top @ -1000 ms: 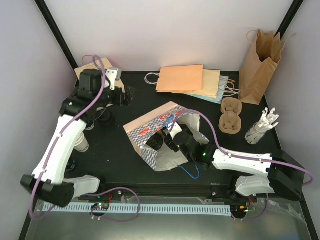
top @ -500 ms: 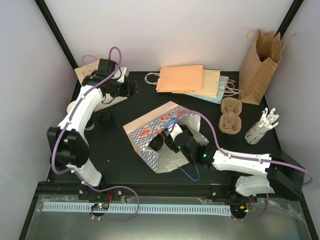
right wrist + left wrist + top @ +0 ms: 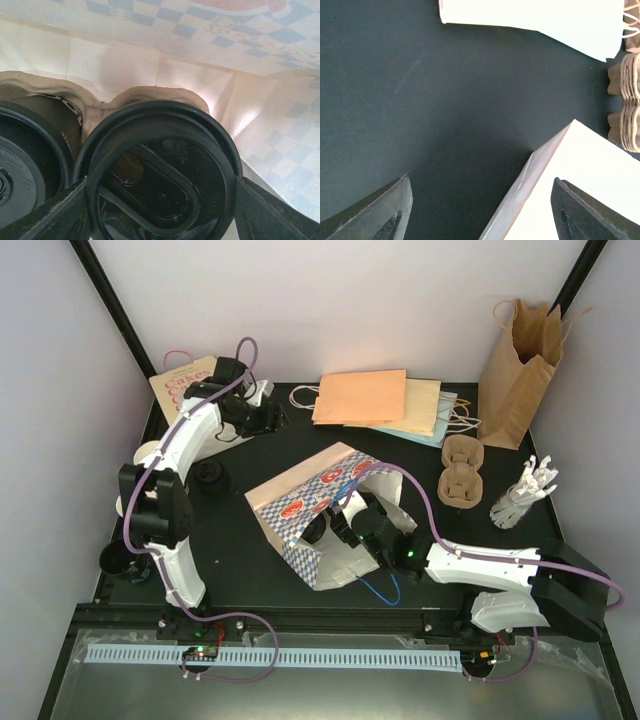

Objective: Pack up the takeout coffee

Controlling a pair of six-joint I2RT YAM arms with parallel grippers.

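A robot test cell in a lab. Two white robot arms, the left arm (image 3: 185,440) and the right arm (image 3: 490,565), are bolted at the near edge of a black table (image 3: 240,560), trailing purple cables (image 3: 425,505). Plain pale walls (image 3: 330,310) and black frame posts (image 3: 108,310) box the table in. A bare metal sheet (image 3: 330,690) lies nearest. Takeout props sit out like test pieces: flat paper bags (image 3: 360,397) far, an upright brown bag (image 3: 515,370) far right, pulp cup carriers (image 3: 460,470) right, and a black-lidded cup (image 3: 160,170) inside a printed bag (image 3: 300,505) at centre.
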